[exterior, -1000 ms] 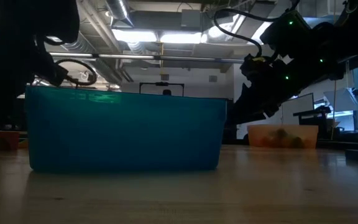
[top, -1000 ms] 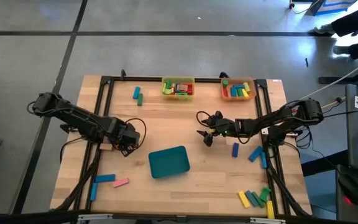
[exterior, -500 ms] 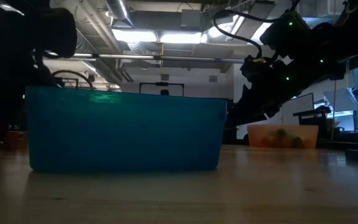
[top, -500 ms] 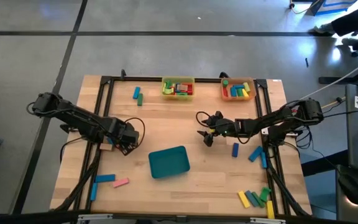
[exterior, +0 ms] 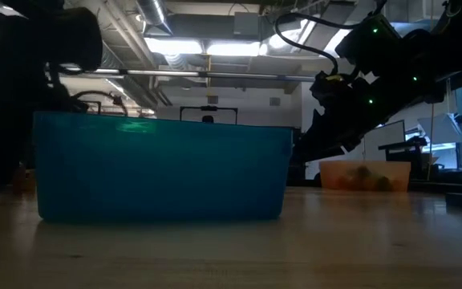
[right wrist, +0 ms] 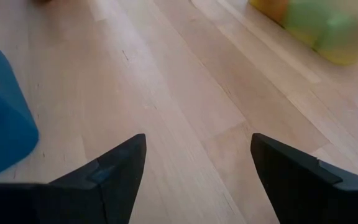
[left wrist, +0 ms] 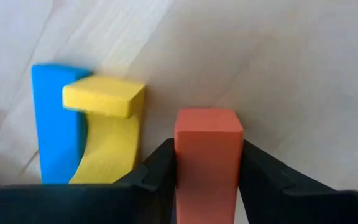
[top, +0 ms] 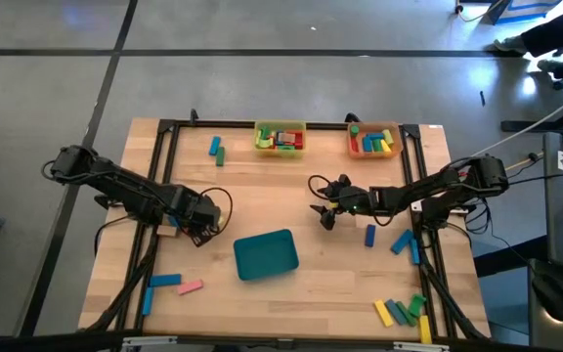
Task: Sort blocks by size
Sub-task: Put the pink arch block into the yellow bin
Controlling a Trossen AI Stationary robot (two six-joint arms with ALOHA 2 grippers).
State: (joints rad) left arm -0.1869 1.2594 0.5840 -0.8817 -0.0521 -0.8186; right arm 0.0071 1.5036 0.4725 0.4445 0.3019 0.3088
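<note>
Overhead, the left gripper point(top: 206, 227) sits just left of the teal tray point(top: 266, 254), the right gripper point(top: 323, 202) above the tray's right end. Next, the left wrist view shows its fingers point(left wrist: 157, 174) clamping a red block point(left wrist: 207, 157) beside a yellow block point(left wrist: 107, 134) and a blue block point(left wrist: 55, 121). Finally, the right wrist view shows its jaws spread wide, empty, near the tray.

robotics lab: exposed ceiling ducts point(exterior: 135, 32), concrete floor point(top: 47, 88)

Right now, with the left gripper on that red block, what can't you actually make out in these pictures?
- Teal tray: its inside is hidden by its own wall in the low view.
- Red block between the left gripper fingers: near end cut off by the left wrist picture's edge.
- Blocks in the yellow tray: too small to sort by size from above.
</note>
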